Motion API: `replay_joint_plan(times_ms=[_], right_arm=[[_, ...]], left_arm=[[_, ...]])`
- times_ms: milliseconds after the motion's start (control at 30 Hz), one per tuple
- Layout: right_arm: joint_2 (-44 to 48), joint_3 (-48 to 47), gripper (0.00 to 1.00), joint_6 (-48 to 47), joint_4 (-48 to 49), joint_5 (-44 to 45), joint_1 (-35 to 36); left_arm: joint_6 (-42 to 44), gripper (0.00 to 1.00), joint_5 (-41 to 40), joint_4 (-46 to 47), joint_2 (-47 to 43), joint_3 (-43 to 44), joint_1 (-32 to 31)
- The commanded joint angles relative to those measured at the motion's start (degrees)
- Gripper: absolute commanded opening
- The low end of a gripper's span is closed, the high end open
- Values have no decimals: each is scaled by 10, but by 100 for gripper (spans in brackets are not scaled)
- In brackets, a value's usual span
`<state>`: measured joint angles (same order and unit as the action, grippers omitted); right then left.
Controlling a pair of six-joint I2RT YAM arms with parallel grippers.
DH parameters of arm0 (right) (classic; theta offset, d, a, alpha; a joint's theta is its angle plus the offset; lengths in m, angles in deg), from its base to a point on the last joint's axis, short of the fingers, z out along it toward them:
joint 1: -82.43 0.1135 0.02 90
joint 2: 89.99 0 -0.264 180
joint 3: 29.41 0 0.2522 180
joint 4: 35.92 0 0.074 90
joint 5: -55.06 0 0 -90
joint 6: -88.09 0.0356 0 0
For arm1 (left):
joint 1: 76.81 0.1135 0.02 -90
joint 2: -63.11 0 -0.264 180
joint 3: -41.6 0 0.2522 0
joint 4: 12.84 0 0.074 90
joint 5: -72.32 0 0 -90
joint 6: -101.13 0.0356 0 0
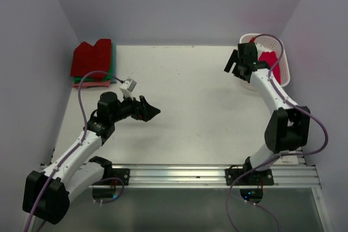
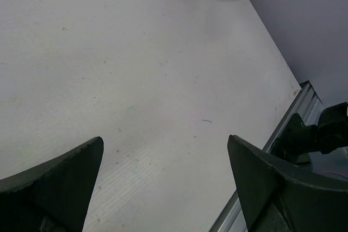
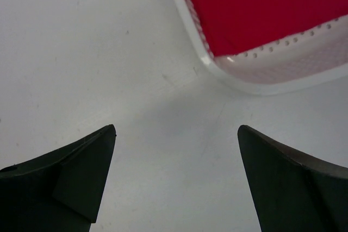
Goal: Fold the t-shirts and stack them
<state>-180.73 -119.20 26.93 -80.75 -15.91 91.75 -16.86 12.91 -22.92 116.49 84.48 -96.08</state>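
Nearest the arm bases, the left gripper (image 1: 148, 111) is hovering over the white table (image 1: 196, 101), its fingers spread wide and gripping nothing. Further out on the other side, the right gripper (image 1: 235, 64) is hanging just beside the white lattice basket (image 1: 284, 74) — fingers parted too, nothing between them, the basket's rim sitting just ahead of the tips in the wrist view. Inside that basket a bright crimson t-shirt (image 1: 268, 60) is lying bunched up, and it's the only thing showing in there. It's looking like soft, light cloth, so it's going to sag and trail rather than hold a shape. My call is to pinch a raised fold near the top of the heap and lift well above the rim, so the fabric isn't snagging on the lattice. Over in the far left corner, the stack of folded t-shirts (image 1: 92, 63) is sitting — dark red on top, green and salmon edges peeking out beneath — well apart from both grippers.
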Motion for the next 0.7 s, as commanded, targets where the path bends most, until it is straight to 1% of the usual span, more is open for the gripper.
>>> replay_joint_plan(times_ms=[0, 33, 67, 100, 133, 167, 200, 233, 300, 333, 367, 400, 467, 533, 633, 667], right_arm=[[-79, -96, 99, 23, -33, 56, -40], [-106, -145, 99, 24, -46, 69, -56], [-130, -175, 99, 25, -58, 72, -67], [-179, -204, 98, 28, -68, 81, -82], [-200, -253, 98, 24, -71, 87, -88], [-222, -277, 98, 20, -74, 89, -91], [-271, -332, 96, 17, -83, 92, -114], [-292, -361, 96, 18, -98, 96, -120], [-331, -421, 94, 13, -121, 103, -140], [-357, -431, 94, 16, -123, 105, -147], [-364, -436, 93, 24, -129, 104, -156], [-370, -430, 92, 45, -127, 98, -172], [-378, -410, 87, 47, -94, 78, -183], [-392, -405, 84, 48, -91, 73, -188], [-419, -405, 76, 44, -90, 34, -190], [-425, -403, 70, 45, -87, 22, -190]], left_arm=[[12, 100, -15, -25, -28, -1, -2], [10, 100, -18, -33, -35, -3, -2], [10, 100, -18, -35, -38, -3, -2], [7, 100, -18, -35, -41, -6, -2], [4, 100, -14, -35, -49, -9, -2], [-2, 100, -12, -35, -54, -13, -2], [-3, 100, -12, -35, -64, -16, -2], [-3, 100, -14, -62, -69, -18, -2], [-5, 100, -19, -69, -85, -22, -2], [-5, 100, -22, -78, -91, -23, -2], [-4, 100, -25, -82, -95, -24, -2], [-4, 100, -27, -87, -104, -25, -2], [-5, 100, -32, -96, -110, -28, -2], [-5, 100, -34, -102, -115, -29, -2], [-5, 100, -38, -105, -116, -29, -2], [-5, 100, -40, -105, -116, -28, -2]])
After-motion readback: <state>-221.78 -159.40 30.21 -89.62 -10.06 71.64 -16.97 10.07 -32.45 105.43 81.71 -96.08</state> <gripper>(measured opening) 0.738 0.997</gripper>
